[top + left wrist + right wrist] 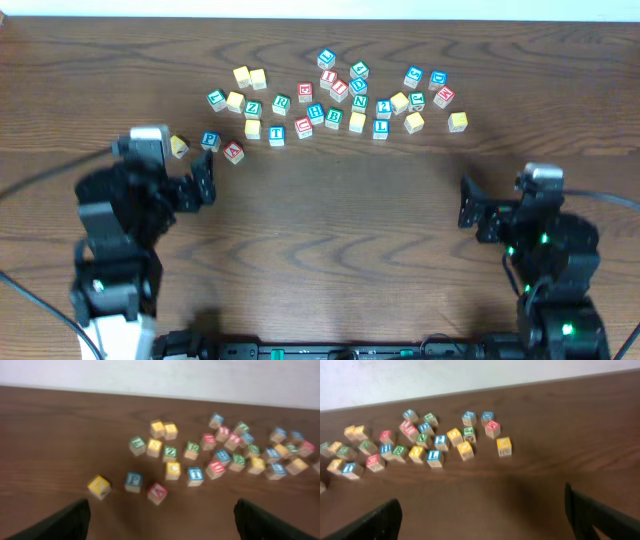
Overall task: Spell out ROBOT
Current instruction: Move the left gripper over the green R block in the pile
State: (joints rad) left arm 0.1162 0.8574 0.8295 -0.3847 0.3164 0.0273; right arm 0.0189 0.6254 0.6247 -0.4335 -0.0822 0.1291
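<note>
letter blocks (335, 100): scattered in a loose band toward 12 o'clock on the wooden table (330, 250), not lined up into any word. faces in yellow, blue, red and green; most letters too small or blurred to read.

left gripper (205, 182): at 9 o'clock of the table, jaws spread wide, nothing between them. nearest to it, three stragglers at the 9 o'clock end of the band: yellow block (99, 486), blue block (133, 481) at its 3 o'clock, red block (157, 492) just beside the blue one at 4 o'clock and turned corner-on. all three apart from the fingers (65, 522), seen in the left wrist view as dark wedges at 7 and 5 o'clock.

right gripper (467, 203): at 4 o'clock of the table, likewise spread wide and empty, well apart from every block. in the right wrist view, the band up at 11 o'clock, with an outlying yellow cube (503, 446) at its 3 o'clock end and bare wood between that and the fingertips.
</note>
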